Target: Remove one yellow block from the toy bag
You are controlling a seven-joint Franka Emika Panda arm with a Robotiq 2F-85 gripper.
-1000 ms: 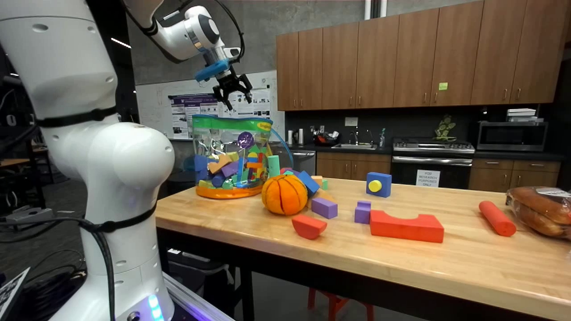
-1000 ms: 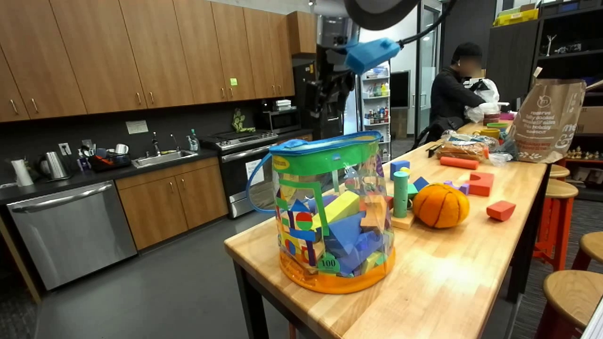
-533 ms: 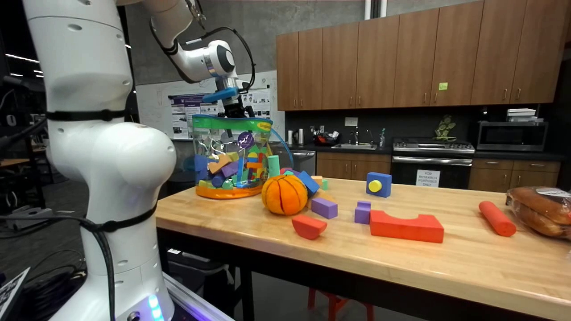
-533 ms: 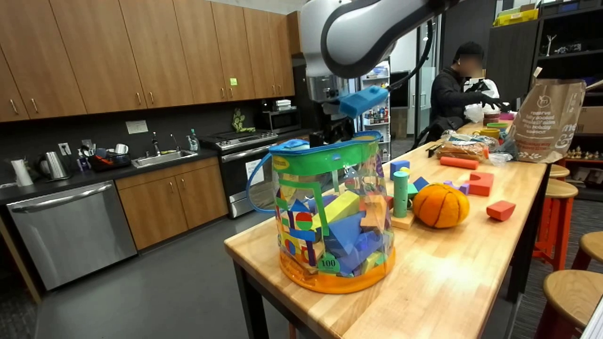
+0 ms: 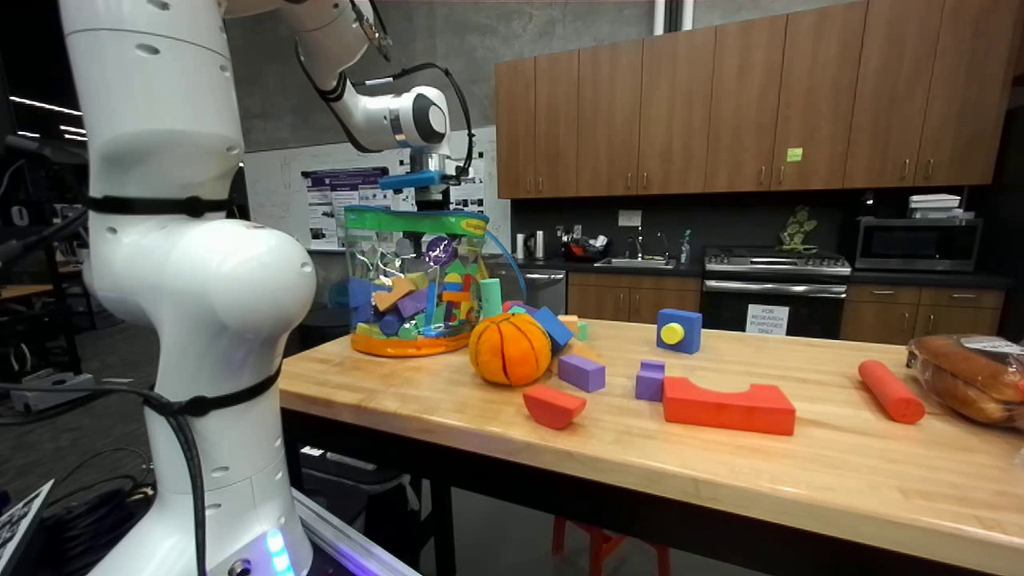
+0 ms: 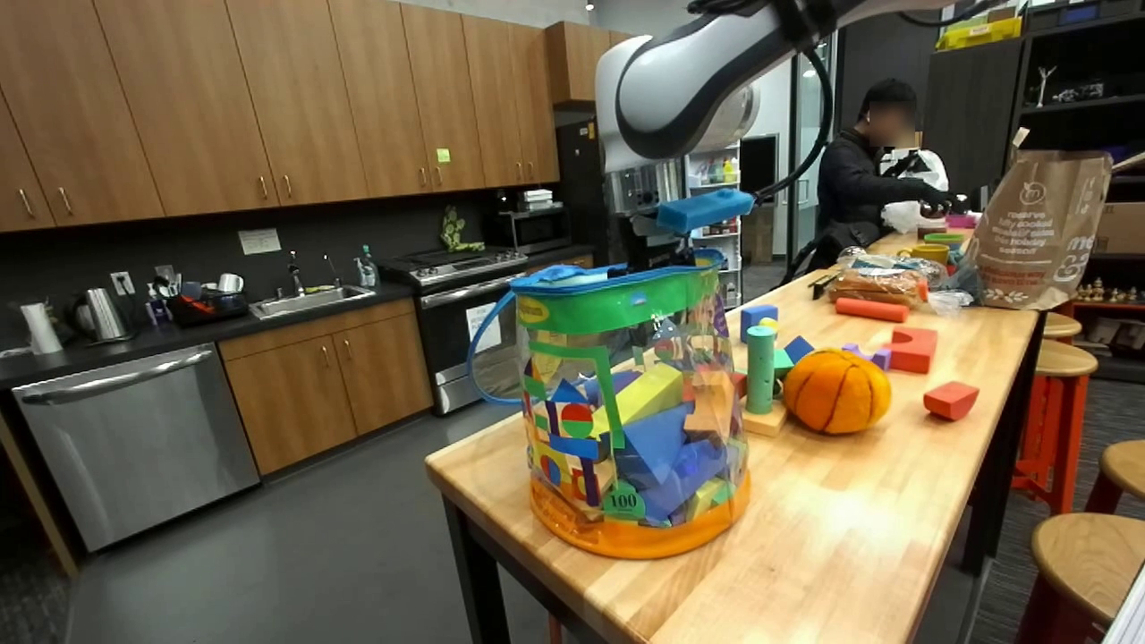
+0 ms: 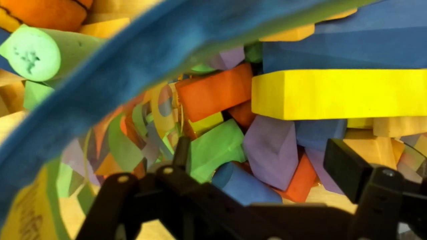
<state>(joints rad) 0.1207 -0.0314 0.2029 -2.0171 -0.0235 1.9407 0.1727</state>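
Note:
The toy bag (image 5: 400,220) stands upright and open at the table's end, also in an exterior view (image 6: 617,309). Its blue rim (image 7: 110,70) crosses the wrist view. A long plain yellow block (image 7: 333,95) lies on top of the mixed blocks inside; it shows through the clear wall (image 6: 648,394). Smaller yellow pieces (image 7: 206,122) show lower in the pile. My gripper (image 7: 260,151) points down through the bag's mouth, open and empty, fingers wide apart above purple, green and blue blocks. The yellow block is apart from the fingers, higher in the wrist view. The trim partly hides the fingers in both exterior views.
An orange ball (image 5: 512,350) and a green cylinder (image 6: 760,369) stand beside the bag. Loose blocks, a red arch (image 5: 730,406) and a yellow-and-blue cube (image 5: 679,331) lie further along the table. The bag's blue handle (image 6: 487,358) hangs outside. A person (image 6: 863,179) stands at the far end.
My gripper has come down from above the bag into its open mouth, shifting slightly to the right in one exterior view. The bag and blocks have not visibly moved.

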